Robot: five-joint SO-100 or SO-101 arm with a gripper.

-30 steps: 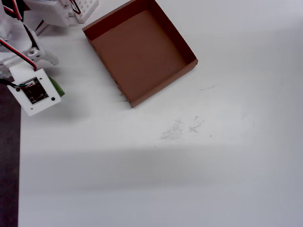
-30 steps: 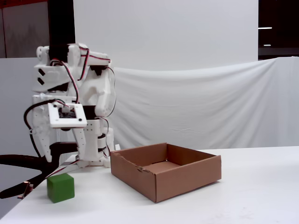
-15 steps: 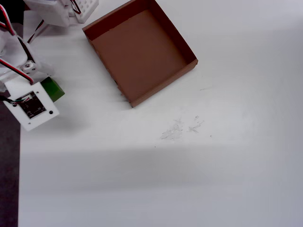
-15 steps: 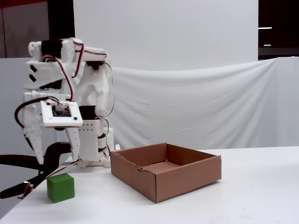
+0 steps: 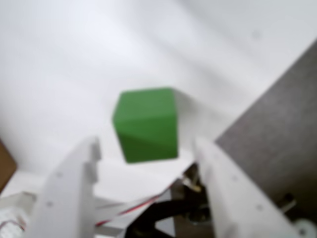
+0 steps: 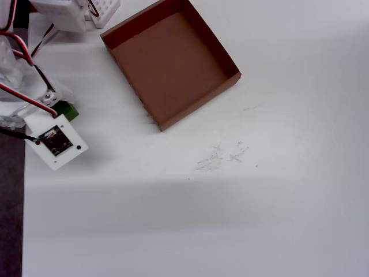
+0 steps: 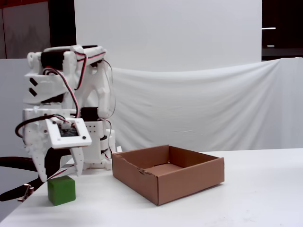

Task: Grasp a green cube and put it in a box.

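The green cube (image 7: 61,190) rests on the white table near its left edge, well left of the box (image 7: 189,182). My gripper (image 7: 59,172) hangs open just above the cube, a fingertip off each side of its top. In the wrist view the cube (image 5: 146,124) lies ahead between the two white fingers (image 5: 74,188), and the gripper (image 5: 146,146) touches nothing. From overhead only a corner of the cube (image 6: 67,109) shows beside the wrist's camera board (image 6: 56,141), which hides the jaws. The brown box (image 6: 199,101) holds nothing.
The table's left edge, with dark floor (image 6: 11,202) beyond it, runs close to the cube. The arm's base (image 7: 94,146) stands behind the cube. A white gridded object (image 6: 104,8) sits at the top left. Scuff marks (image 6: 222,156) lie mid-table.
The arm has moved a little, mostly level, bringing the open gripper to just over the cube's top. Cube and box have not moved.
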